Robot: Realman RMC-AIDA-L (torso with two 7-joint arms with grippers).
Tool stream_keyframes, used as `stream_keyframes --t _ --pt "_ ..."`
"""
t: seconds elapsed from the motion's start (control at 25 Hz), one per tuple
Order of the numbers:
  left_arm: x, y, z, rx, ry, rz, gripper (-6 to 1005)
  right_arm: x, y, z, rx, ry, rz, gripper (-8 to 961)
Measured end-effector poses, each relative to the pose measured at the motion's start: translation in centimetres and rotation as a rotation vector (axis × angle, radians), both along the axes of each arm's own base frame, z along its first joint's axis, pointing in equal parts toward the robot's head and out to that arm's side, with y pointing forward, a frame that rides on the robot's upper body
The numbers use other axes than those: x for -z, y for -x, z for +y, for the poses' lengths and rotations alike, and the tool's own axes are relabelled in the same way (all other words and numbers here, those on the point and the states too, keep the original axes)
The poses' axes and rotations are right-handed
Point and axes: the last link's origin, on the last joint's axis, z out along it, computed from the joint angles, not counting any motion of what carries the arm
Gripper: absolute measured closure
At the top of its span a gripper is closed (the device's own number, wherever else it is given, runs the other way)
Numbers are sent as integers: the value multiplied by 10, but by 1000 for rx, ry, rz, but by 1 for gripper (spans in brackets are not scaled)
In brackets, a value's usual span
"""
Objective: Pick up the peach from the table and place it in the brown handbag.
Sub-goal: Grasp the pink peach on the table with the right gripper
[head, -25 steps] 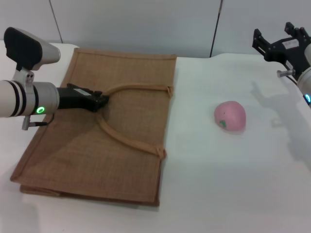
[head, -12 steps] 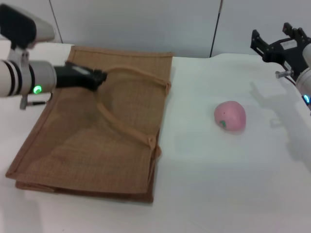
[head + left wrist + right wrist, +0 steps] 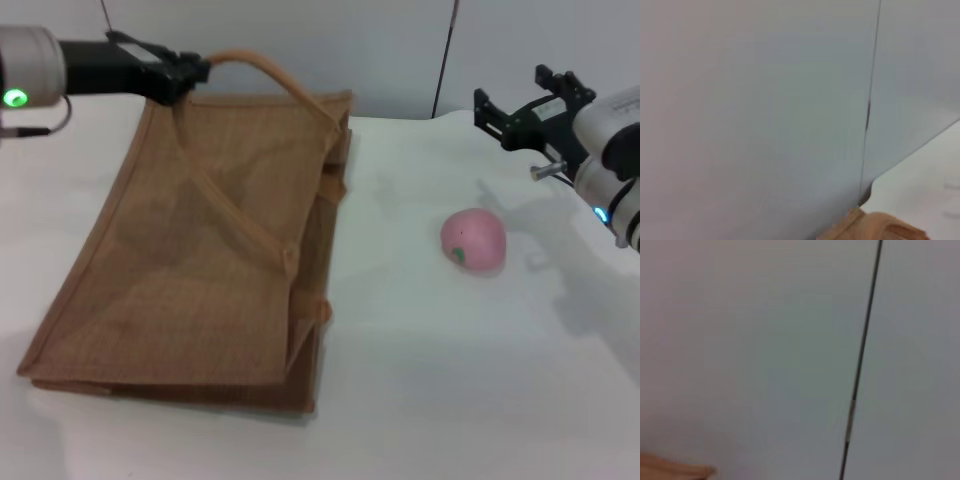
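Observation:
The pink peach (image 3: 474, 240) lies on the white table (image 3: 430, 380), right of the brown handbag (image 3: 200, 270). My left gripper (image 3: 192, 73) is shut on one of the handbag's handles (image 3: 285, 85) and holds it up at the far left, so the bag's top layer is raised and its mouth gapes towards the peach. My right gripper (image 3: 514, 102) is open and empty, in the air beyond the peach and slightly to its right. The left wrist view shows a piece of the handbag (image 3: 875, 227) before the wall.
A grey panelled wall (image 3: 300, 40) stands right behind the table's far edge. The second handle (image 3: 240, 235) lies flat on the bag's lower layer. White tabletop stretches around the peach and in front of it.
My left gripper has risen and moved back with the handle, lifting the bag's top layer and opening its mouth. My right gripper has moved left, towards the peach. The peach has not moved.

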Motion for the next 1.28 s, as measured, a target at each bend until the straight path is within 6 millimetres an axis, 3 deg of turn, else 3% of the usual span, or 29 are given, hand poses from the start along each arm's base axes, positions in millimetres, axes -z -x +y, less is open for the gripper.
stream_keyframes --t 0.16,0.28,0.52,0.76,1.04,1.28 --pt "-28 -14 -14 46 -20 46 886 8 10 -4 -24 46 -29 94" --pt "-35 -23 -17 60 -27 62 885 4 16 -9 -30 77 -57 94" --pt "-52 -62 -25 135 -48 113 885 -12 18 -13 7 94 -109 93" --pt "-62 -80 -35 175 -51 139 885 -15 33 -20 61 169 -209 92" --pt "-66 -87 -40 186 -56 147 885 -12 51 -39 109 287 -395 88" --pt "-65 -88 -41 192 -47 142 885 -4 54 -55 162 424 -472 87"
